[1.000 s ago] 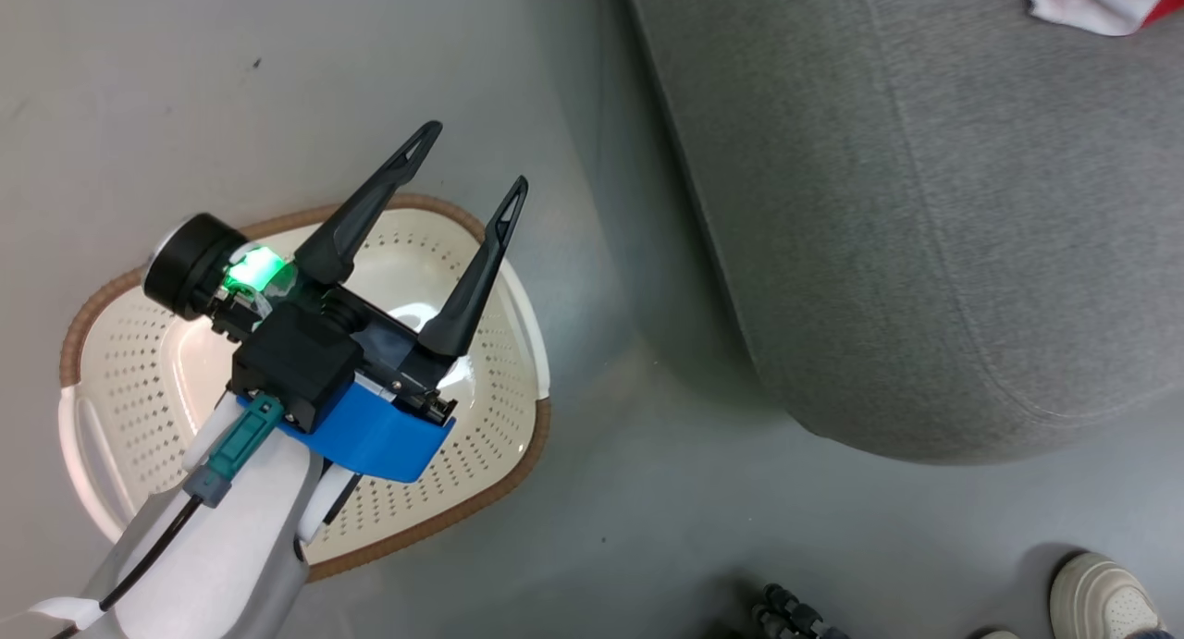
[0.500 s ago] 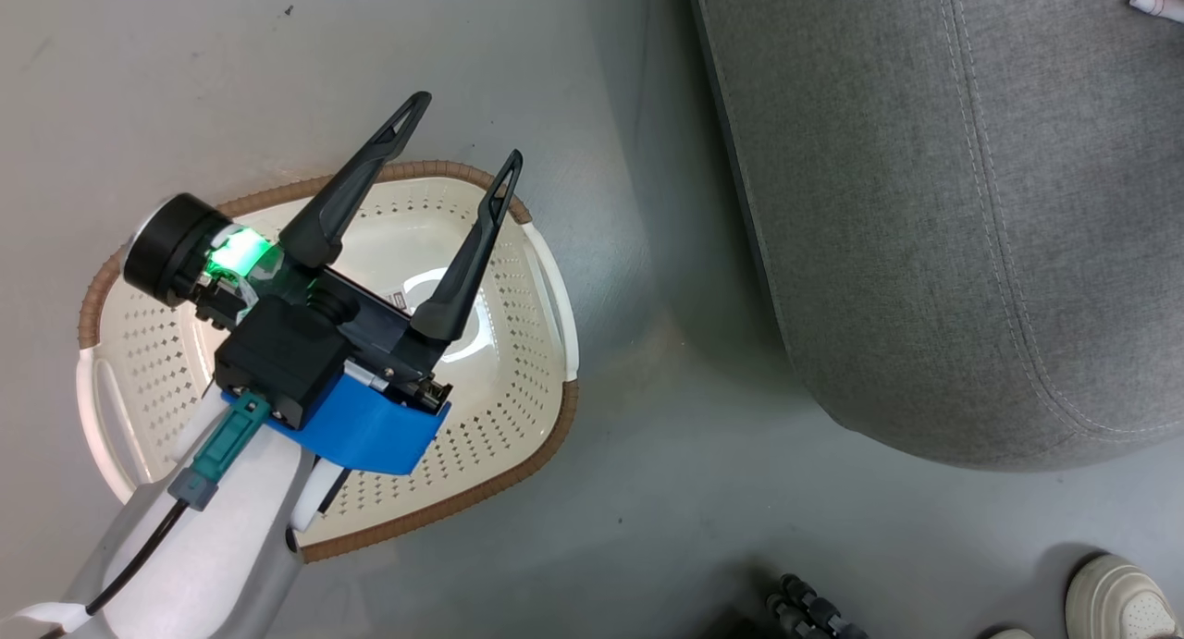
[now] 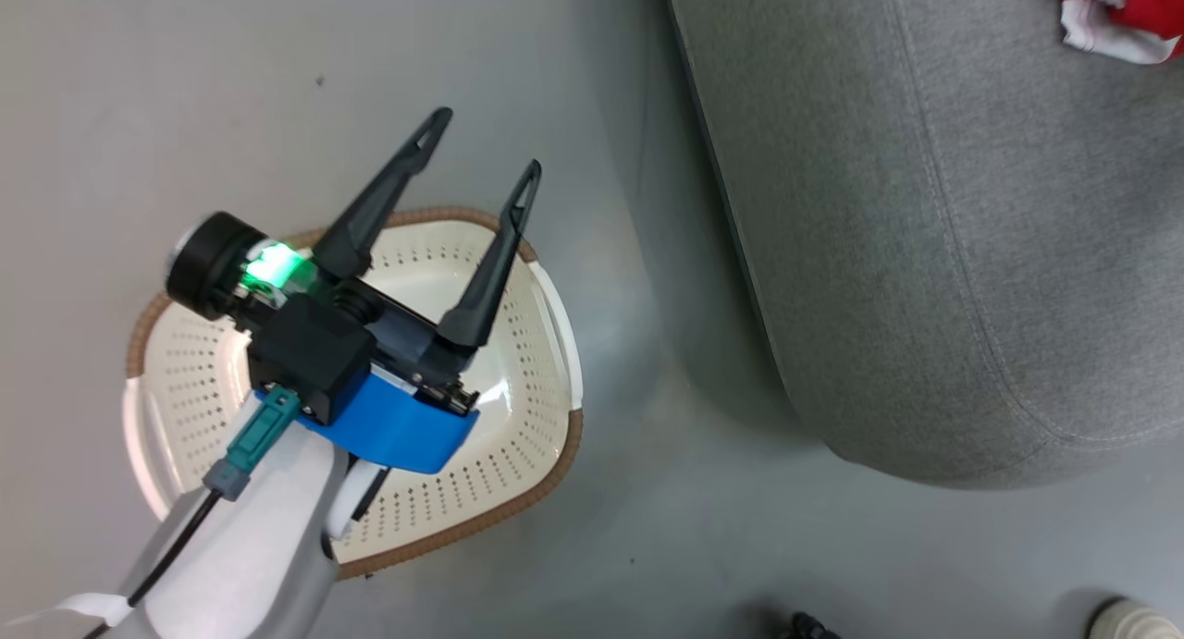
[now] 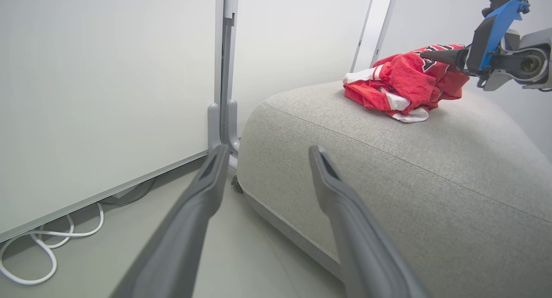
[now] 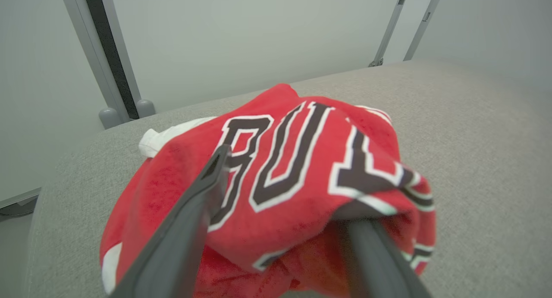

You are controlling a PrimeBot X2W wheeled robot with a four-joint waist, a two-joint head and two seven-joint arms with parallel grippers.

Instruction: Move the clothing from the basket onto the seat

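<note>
Head view: the left gripper (image 3: 487, 141) hangs over the cream-white perforated plastic basket (image 3: 546, 454) with a brown woven-look rim. The basket stands on the grey floor (image 3: 277, 66) near the large grey fabric sofa (image 3: 925, 251). The jaws are spread wide and hold nothing. Red-and-white sports clothing (image 3: 1119, 19) lies on the sofa at the upper right edge.

Left wrist view: the left jaws stand wide apart and empty, pointing at the sofa's rounded side. The clothing sits bunched on the sofa top, and the right gripper (image 4: 431, 55) touches it.

Right wrist view: the right jaws stand wide apart. A red jersey (image 5: 302, 151) with dark, white-edged lettering lies loose between them, and one fold covers the tip of one jaw.
</note>
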